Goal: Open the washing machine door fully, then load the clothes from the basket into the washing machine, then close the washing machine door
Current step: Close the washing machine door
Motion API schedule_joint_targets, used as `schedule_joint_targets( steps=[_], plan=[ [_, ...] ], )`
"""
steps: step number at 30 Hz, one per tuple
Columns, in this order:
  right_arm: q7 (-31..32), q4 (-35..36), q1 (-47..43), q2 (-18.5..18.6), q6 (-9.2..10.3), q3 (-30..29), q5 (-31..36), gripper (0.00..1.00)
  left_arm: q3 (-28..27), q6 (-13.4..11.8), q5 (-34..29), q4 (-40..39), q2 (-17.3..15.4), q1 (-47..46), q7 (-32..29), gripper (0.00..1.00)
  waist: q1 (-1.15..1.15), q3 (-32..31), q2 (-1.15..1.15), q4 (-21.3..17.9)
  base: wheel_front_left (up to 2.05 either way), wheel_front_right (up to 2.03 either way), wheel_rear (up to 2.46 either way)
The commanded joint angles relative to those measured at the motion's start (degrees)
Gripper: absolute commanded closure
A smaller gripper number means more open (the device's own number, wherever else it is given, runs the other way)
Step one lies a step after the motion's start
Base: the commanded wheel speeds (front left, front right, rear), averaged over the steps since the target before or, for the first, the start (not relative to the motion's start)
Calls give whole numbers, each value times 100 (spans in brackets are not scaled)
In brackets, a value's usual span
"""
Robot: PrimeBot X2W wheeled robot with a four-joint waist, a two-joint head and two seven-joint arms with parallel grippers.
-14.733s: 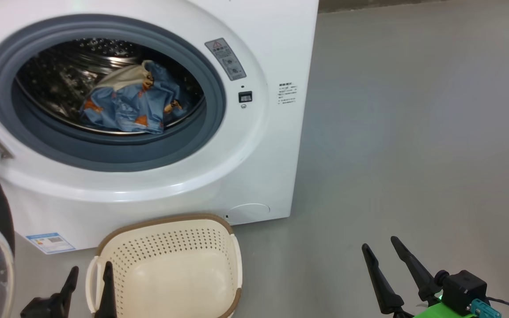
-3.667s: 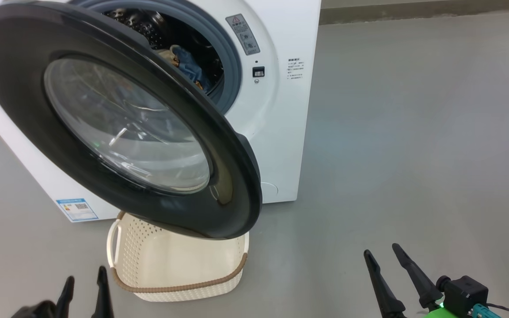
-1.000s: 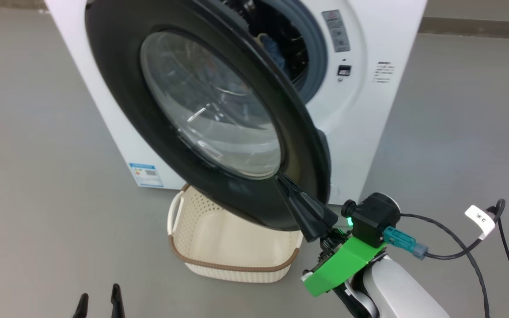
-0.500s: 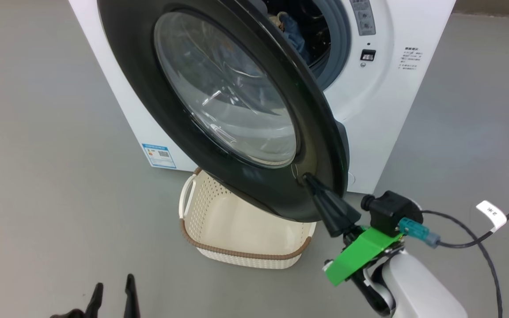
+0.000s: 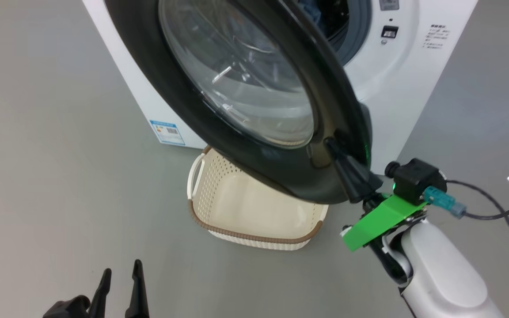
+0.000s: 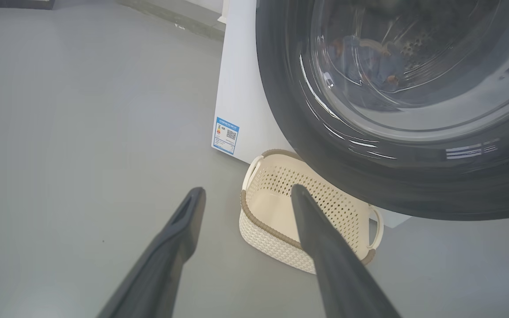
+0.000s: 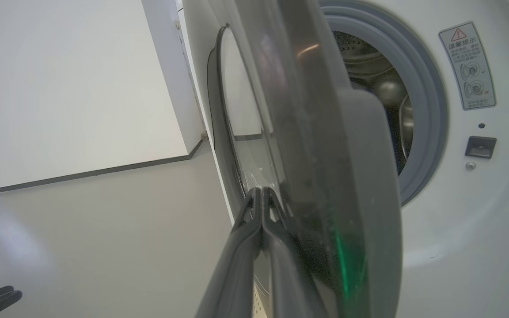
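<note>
The washing machine [image 5: 396,101] stands white ahead of me. Its door [image 5: 276,170], black-rimmed with a glass bowl, hangs partly swung across the drum opening. My right gripper [image 5: 330,142] is shut, and its tips press on the door's outer rim near the free edge. The right wrist view shows this gripper [image 7: 261,191] against the door [image 7: 356,176]. The clothes [image 5: 309,8] lie in the drum and show through the glass as blue clothes [image 6: 369,57]. Under the door the basket [image 5: 254,236] sits with nothing in it. My left gripper [image 5: 119,276] hangs open, low and left of the basket [image 6: 259,223].
Grey floor spreads left and right of the machine. A blue sticker [image 5: 167,131] marks the machine's lower left corner. A black cable [image 5: 484,215] with a white tag trails from my right wrist. The latch slot [image 7: 480,147] sits right of the grey gasket [image 7: 433,115].
The head camera has shifted, so the whole scene has slid. My right gripper has shut and come to the door's rim and risen with it as the door has swung nearer the machine. The left gripper stays open.
</note>
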State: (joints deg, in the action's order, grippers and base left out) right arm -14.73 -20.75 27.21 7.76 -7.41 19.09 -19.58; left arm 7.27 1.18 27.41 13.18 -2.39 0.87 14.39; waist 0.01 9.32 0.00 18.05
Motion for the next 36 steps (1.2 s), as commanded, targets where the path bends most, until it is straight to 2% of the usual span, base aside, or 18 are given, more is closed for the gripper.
schedule_joint_targets(
  steps=[1,10,20,36],
  plan=[
    [-27,144,201,3,-8,-7,77,100,-154,-36,58,-102,-49,-210,61,0,-1,113,0,63,0,0,0],
    [-27,194,634,164,-8,-205,184,100,1,-51,187,-152,-49,-374,61,0,-1,525,0,116,0,0,0],
    [-27,197,1272,511,-8,-316,321,100,259,-49,298,-192,-49,-588,61,0,-1,1012,0,173,0,0,0],
    [-27,-96,1960,938,-8,-544,502,100,447,-50,316,-177,-49,-695,61,0,-1,1336,0,281,0,0,0]
  ],
)
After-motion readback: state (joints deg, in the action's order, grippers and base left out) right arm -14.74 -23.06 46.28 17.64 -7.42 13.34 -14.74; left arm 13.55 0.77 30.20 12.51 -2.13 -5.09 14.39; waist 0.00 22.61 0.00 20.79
